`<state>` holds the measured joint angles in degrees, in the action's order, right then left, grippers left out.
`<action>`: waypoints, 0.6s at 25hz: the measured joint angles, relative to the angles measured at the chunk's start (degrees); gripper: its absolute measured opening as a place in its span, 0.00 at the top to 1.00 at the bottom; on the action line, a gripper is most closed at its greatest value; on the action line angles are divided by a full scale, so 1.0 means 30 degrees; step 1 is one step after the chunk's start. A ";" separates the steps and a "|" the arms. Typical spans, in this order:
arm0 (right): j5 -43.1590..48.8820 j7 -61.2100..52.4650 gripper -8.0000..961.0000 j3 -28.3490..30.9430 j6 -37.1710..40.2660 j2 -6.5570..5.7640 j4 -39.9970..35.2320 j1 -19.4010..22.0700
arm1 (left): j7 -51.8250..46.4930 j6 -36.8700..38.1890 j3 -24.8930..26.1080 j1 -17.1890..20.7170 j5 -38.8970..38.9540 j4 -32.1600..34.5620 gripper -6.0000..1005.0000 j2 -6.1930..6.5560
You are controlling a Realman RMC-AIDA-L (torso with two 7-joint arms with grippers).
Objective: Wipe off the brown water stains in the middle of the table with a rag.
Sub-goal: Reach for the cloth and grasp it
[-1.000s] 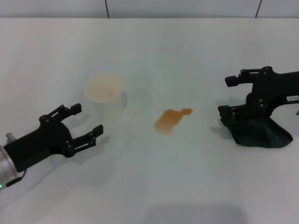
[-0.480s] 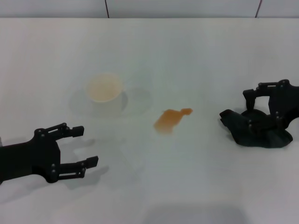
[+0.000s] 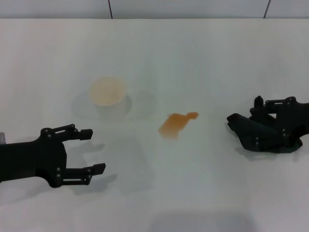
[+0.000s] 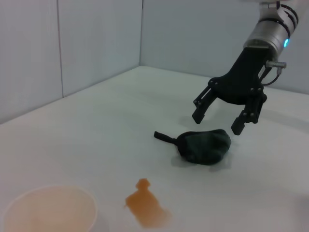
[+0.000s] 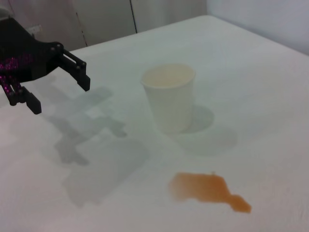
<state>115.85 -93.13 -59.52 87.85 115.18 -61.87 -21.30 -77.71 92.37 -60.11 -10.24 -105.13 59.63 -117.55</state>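
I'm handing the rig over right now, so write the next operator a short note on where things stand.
Right end effector: open, poised just above the rag, not gripping it.
Left end effector: open, empty, low over the table on the robot's left, nearer than the cup.
Stain: mid-table, untouched, between cup and rag.
Done: nothing wiped, rag not picked up.
Left: close on the rag, carry it to the stain, wipe until gone.

Brown water stains (image 5: 208, 190) near paper cup (image 5: 168, 97)
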 joint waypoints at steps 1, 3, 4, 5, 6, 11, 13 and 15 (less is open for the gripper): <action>0.0021 0.0027 0.13 -0.0146 -0.0226 -0.0001 0.0193 -0.0028 | -0.0005 -0.0025 0.0000 -0.0093 -0.0142 0.0007 0.14 -0.0008; 0.0110 0.0036 0.14 -0.0499 -0.0698 -0.0002 0.0347 -0.0034 | -0.0077 0.0024 0.0000 -0.0228 -0.0368 0.0048 0.14 -0.0024; 0.0175 0.0037 0.14 -0.0746 -0.0959 -0.0003 0.0373 -0.0035 | -0.0156 0.0098 0.0000 -0.0290 -0.0484 0.0113 0.14 -0.0047; 0.0200 0.0038 0.14 -0.0905 -0.1139 -0.0002 0.0376 -0.0035 | -0.0272 0.0178 -0.0004 -0.0310 -0.0580 0.0255 0.14 -0.0082; 0.0223 0.0040 0.15 -0.1026 -0.1280 -0.0004 0.0383 -0.0036 | -0.0406 0.0232 -0.0024 -0.0321 -0.0687 0.0407 0.14 -0.0120; 0.0282 0.0045 0.16 -0.1172 -0.2096 -0.0029 0.0721 -0.0161 | -0.1167 0.0271 -0.0138 -0.0330 -0.1661 0.1619 0.14 -0.0434; 0.0361 0.0046 0.16 -0.1172 -0.2258 -0.0053 0.0902 -0.0301 | -0.1263 0.0271 -0.0145 -0.0333 -0.1868 0.1807 0.14 -0.0480; 0.0470 0.0047 0.17 -0.1118 -0.2376 -0.0059 0.1140 -0.0478 | -0.1343 0.0228 -0.0141 -0.0335 -0.1906 0.1844 0.14 -0.0487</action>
<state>117.26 -92.99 -62.87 80.73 115.00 -58.45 -22.74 -81.74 93.05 -60.54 -11.25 -110.85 65.17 -119.01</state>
